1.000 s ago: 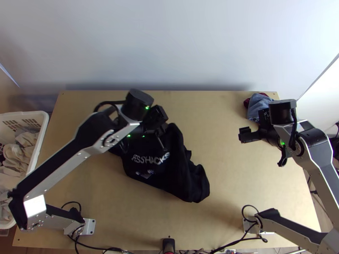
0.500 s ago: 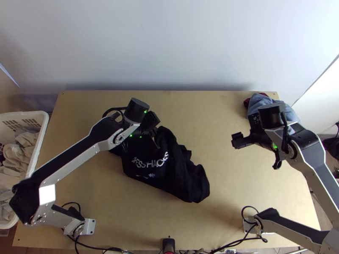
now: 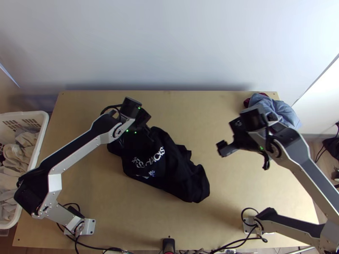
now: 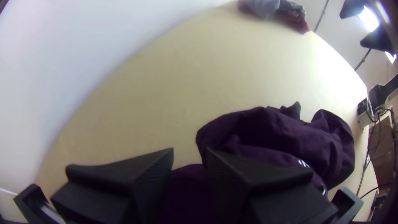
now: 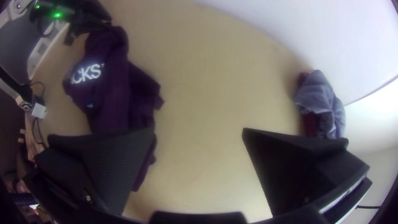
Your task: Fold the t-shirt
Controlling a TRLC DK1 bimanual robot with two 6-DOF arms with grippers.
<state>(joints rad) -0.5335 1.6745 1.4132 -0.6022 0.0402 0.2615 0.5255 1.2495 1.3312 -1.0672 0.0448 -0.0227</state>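
Before closing on any cloth, verify the grip. Left gripper (image 4: 190, 151): released, fingers parted, dark fabric visible in the gap; contact with the fabric impossible to tell. Right gripper (image 5: 199, 129): released, fingers set wide, apart from the fabric.

Locate the T-shirt (image 3: 157, 166): bunched, left of the table's middle, far part beneath the left gripper, white lettering facing up.

Treat the step in hand, by judgement, as edge-finding and spreading, early in the task. Select a hem, shoulder or sleeve rather than a loose mid-body pleat. Take a shallow bite with the left gripper; confirm by a small lift. Bring the right gripper in low to the opposite edge, close, then draw apart slowly and evenly. Avoid pulling from one side only: likely to rotate the bundle. Lay flat and smooth before any fold.

Count outward:
- Grippers: two, with four fingers in all.
- T-shirts for folding: one.
- Arms: two, left arm (image 3: 76, 153) and right arm (image 3: 308, 168).
- Tables: one, light wooden table (image 3: 229, 190).
- Heaps in the far right corner: one, blue-grey and red cloth (image 3: 275, 108).
- Baskets: one, white basket (image 3: 39, 116); clothes inside (image 3: 16, 186) too jumbled to count.
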